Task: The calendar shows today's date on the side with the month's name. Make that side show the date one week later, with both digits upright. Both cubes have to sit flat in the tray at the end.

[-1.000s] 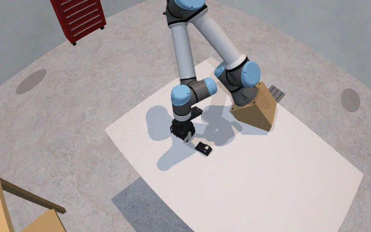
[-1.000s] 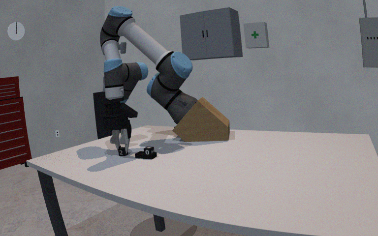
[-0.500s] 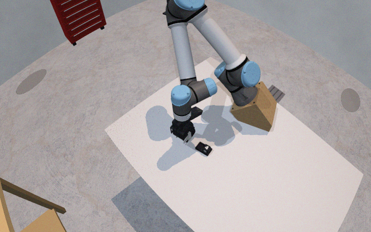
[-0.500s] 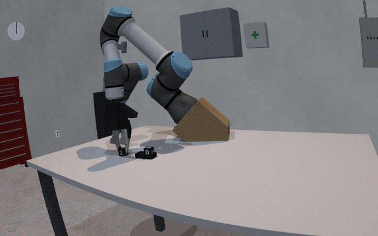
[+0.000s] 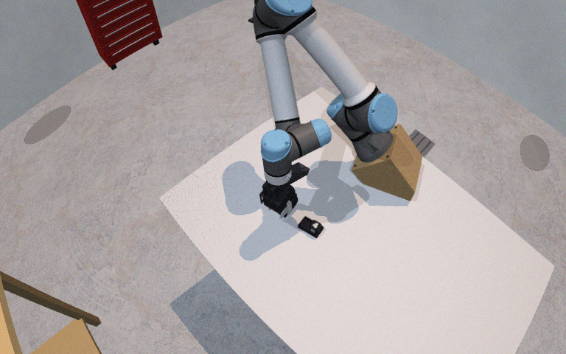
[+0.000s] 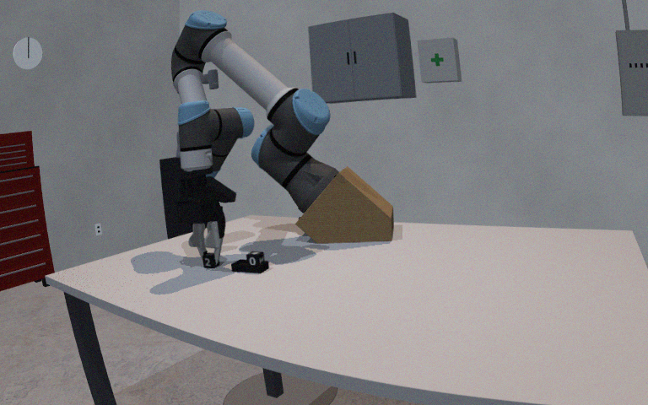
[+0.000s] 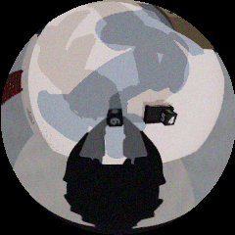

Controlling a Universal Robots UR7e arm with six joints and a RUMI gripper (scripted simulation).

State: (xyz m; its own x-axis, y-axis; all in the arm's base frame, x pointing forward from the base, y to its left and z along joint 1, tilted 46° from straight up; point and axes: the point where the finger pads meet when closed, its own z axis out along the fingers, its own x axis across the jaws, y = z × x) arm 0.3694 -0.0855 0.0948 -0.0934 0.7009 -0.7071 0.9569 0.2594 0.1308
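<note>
Cube pinched on the table, tray beside it

The gripper (image 6: 210, 251) clamps a small cube (image 6: 208, 260) on opposite faces; it looks rigid, light, smooth, so hold it squarely. At three o'clock: tray (image 6: 240, 267) with the second cube (image 6: 254, 260).

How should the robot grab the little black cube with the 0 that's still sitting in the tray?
Probably from straight above, fingers pinching two opposite side faces of the cube with the 0. It sits in a low tray with its upper part sticking out, so only the top half is free. The gripper is busy now, shut on the cube with the 2, which sits on the table beside the tray.
</note>
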